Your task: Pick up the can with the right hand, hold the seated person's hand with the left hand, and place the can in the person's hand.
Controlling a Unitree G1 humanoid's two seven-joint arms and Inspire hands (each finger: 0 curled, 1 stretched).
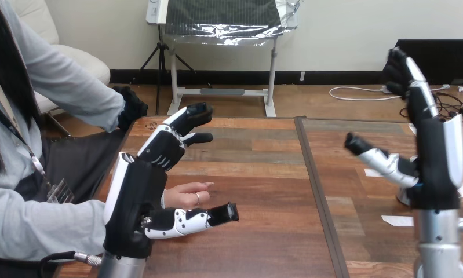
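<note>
The can is hard to make out: a pale rounded shape (pixel 401 198) peeking out low behind the right hand (pixel 438 156) may be it. That hand is standing wide open, fingers pointing up and thumb jutting out, gripping nothing. The left hand (pixel 133 194) is also spreading open, hovering over the person's hand (pixel 188 195), which is lying on the wooden table (pixel 263 174), and is not clasping it. A blind closing risks tipping the can, and the left thumb risks pinching the person's fingers.

Left hand (pixel 137 194) over table (pixel 263 174) at left, person's hand (pixel 189 196) seemingly just behind, right hand (pixel 434 156) far right.
</note>
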